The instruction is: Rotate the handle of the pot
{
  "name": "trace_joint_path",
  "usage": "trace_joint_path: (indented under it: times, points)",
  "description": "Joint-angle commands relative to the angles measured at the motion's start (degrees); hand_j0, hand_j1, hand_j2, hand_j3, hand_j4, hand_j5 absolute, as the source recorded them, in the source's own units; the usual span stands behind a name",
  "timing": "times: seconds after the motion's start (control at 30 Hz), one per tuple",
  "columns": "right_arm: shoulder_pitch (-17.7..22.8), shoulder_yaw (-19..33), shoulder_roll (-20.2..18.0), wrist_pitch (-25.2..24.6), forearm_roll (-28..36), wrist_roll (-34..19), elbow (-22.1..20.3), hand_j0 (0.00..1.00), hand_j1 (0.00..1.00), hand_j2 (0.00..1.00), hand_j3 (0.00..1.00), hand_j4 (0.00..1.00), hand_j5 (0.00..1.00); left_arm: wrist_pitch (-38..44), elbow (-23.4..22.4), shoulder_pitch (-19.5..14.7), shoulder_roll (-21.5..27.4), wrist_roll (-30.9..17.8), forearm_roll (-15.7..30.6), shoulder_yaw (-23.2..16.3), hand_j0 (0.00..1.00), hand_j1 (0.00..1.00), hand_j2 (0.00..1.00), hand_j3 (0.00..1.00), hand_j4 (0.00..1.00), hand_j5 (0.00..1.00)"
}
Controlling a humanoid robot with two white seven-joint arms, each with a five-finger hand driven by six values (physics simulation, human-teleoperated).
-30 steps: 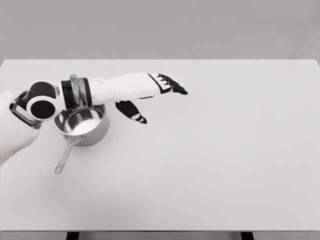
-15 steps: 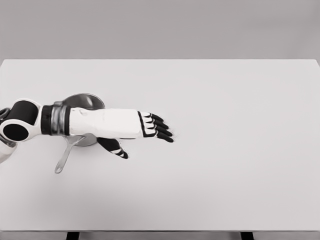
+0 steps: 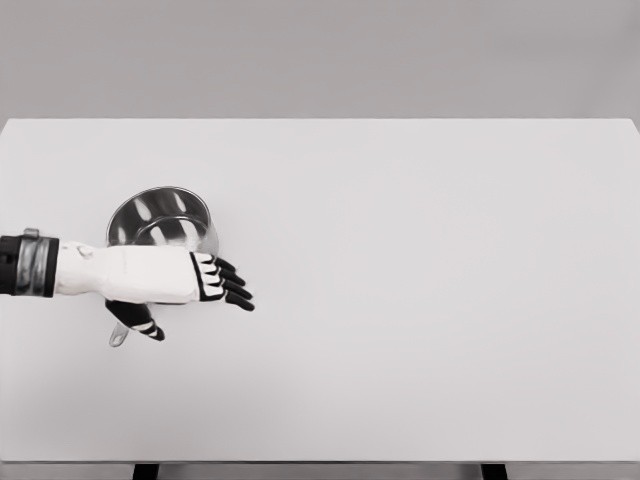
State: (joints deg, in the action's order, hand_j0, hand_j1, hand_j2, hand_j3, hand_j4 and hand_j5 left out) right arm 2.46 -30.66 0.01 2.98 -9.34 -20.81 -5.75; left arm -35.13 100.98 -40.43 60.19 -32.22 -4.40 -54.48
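A shiny steel pot (image 3: 160, 218) stands on the white table (image 3: 420, 300) at the left. Its thin handle runs toward the front left, and only the tip (image 3: 117, 338) shows below my arm. My left hand (image 3: 196, 302) reaches in from the left edge, lying across the pot's near side and over the handle. The fingers (image 3: 228, 283) are stretched out flat to the right and the thumb (image 3: 142, 323) points down beside the handle tip. The hand is open and holds nothing. The right arm does not show.
The table's front edge runs along the bottom of the picture, with dark legs (image 3: 146, 471) below it. A grey wall (image 3: 320, 55) stands behind the far edge.
My left arm has pulled back to the left and toward the front. The hand went from beyond the pot to its near side, uncovering the bowl. The pot has not moved.
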Motion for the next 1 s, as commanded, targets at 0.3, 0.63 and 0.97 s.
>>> trace_joint_path:
  times: [0.3, 0.63, 0.97]
  points:
    - [0.00, -0.02, -0.01, 0.01, 0.02, -0.02, 0.04, 1.00, 1.00, 1.00, 1.00, 1.00, 1.00, 0.13, 0.00, 0.97, 3.71, 0.05, -0.17, -0.19, 1.00, 1.00, 1.00, 1.00, 1.00, 1.00]
    - [0.00, -0.02, -0.01, 0.01, 0.02, -0.02, 0.03, 1.00, 1.00, 1.00, 1.00, 1.00, 1.00, 0.13, -4.30, 0.88, 4.77, 0.05, -2.02, -0.10, 1.00, 1.00, 1.00, 1.00, 1.00, 1.00]
    - [0.00, -0.02, -0.01, 0.01, 0.02, -0.02, 0.03, 1.00, 1.00, 1.00, 1.00, 1.00, 1.00, 0.13, -12.65, -0.79, 4.59, 0.05, -2.02, -0.01, 1.00, 1.00, 1.00, 1.00, 1.00, 1.00]
